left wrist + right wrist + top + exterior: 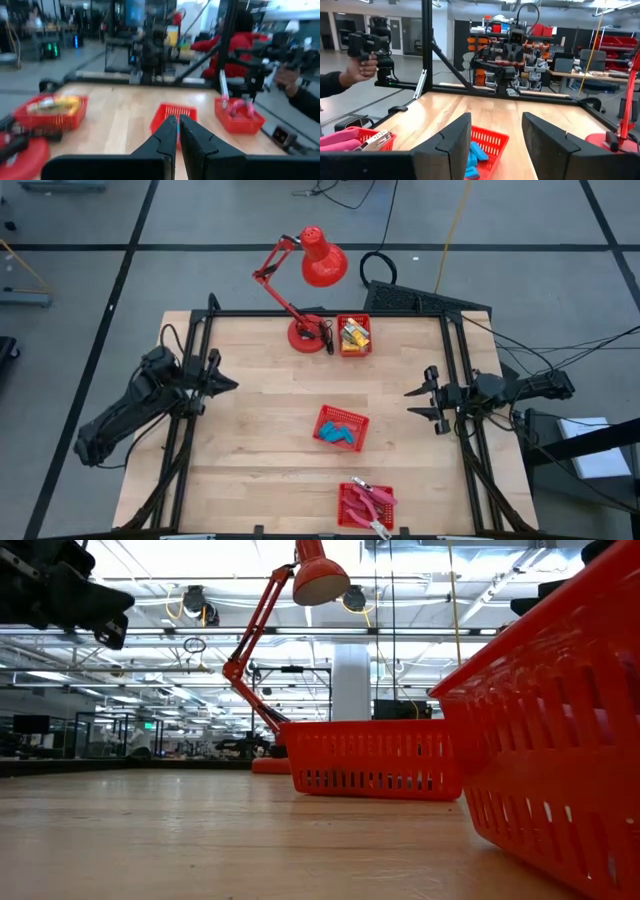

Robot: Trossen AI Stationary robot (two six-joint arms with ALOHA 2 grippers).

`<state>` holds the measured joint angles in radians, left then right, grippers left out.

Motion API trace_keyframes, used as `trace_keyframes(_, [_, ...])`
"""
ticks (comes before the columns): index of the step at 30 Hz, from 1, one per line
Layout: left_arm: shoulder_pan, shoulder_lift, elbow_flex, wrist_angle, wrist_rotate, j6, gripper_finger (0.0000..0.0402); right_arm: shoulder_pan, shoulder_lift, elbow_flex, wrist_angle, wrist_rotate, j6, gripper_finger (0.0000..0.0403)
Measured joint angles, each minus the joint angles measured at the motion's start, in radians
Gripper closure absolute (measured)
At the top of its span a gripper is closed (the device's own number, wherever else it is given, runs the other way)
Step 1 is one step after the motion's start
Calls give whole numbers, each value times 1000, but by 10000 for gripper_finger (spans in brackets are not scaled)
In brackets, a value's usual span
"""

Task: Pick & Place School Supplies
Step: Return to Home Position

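Light-blue eraser blocks (pixel 341 431) lie in the middle red mesh basket (pixel 325 417), also seen in the right wrist view (pixel 474 153). Yellow tube pieces (pixel 353 333) fill the far basket next to the lamp. Red-handled pliers (pixel 372 504) rest in the near basket, their metal jaws (pixel 376 139) showing in the right wrist view. My left gripper (pixel 228 384) hovers shut over the table's left side, high above the wood (pixel 178 131). My right gripper (pixel 416 402) hovers open over the right side (pixel 496 131), pointing toward the middle basket.
A red desk lamp (pixel 322 260) stands on its base (pixel 304 335) at the table's far edge beside the far basket. Black frame posts run along the left and right sides. A person's hand (pixel 355 70) holds a device beyond the table. Bare wood lies between the baskets.
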<state>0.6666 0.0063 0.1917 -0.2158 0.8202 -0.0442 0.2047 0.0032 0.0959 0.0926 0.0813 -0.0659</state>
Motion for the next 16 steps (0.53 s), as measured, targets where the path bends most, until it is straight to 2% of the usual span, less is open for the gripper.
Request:
trace_keyframes(4, [-31,0,-26,123,21,-47,380,0,0,0,0,-3,2,236])
trace_keyframes(8, [-82,0,-56,175,23,-71,380,0,0,0,0,-3,2,236])
trace_keyframes(13, [-157,0,-78,173,-63,-66,380,0,0,0,0,-3,2,236])
trace_keyframes(16, [-206,0,-78,191,-78,-49,380,0,0,-8,7,-3,9,236])
